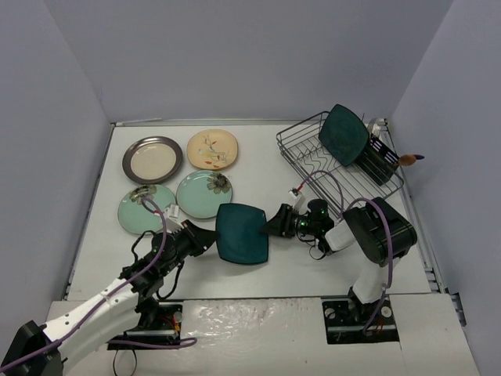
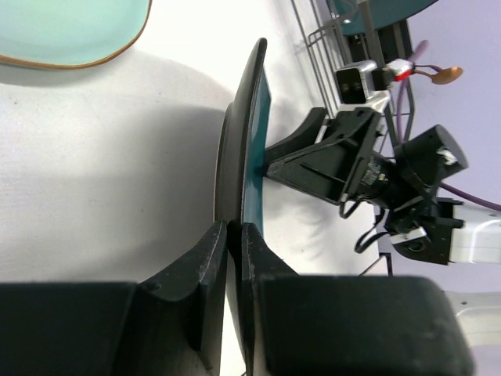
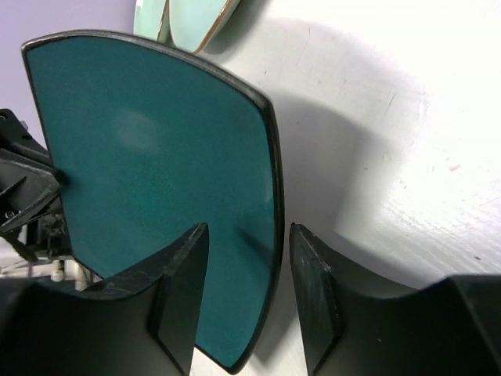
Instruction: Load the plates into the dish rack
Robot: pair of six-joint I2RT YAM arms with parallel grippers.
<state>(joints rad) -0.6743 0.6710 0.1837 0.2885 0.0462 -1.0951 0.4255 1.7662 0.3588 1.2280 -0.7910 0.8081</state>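
Right now the L gripper (image 2: 233, 231) is pinched tight on the near-left edge of one dark teal plate (image 1: 243, 233), both fingers pressed flat against the rim w/ no gap showing in the left wrist view. The R gripper (image 3: 244, 235) is at the opposite edge of that same plate, jaws spread: one finger lies over the glazed face, the other sits just outside the rim w/ a sliver of table (image 1: 313, 266) visible between it and the plate, so it's straddling, not clamping. The plate is front-centre betw. the two arms, casting a shadow on the table; can't tell if any corner touches the surface. The dish rack (image 1: 297, 128) is at the far right, w/ the other teal plate (image 1: 343, 135) standing tilted in it, just beside the black caddy (image 1: 377, 160) at the rack's right end. The remaining four plates lie flat in a cluster at far left: grey-rimmed cream plate (image 1: 152, 159) and cream floral plate (image 1: 212, 149) at the back, two mint plates (image 1: 146, 207) (image 1: 203, 193) in front, the mint pair touching or nearly so.
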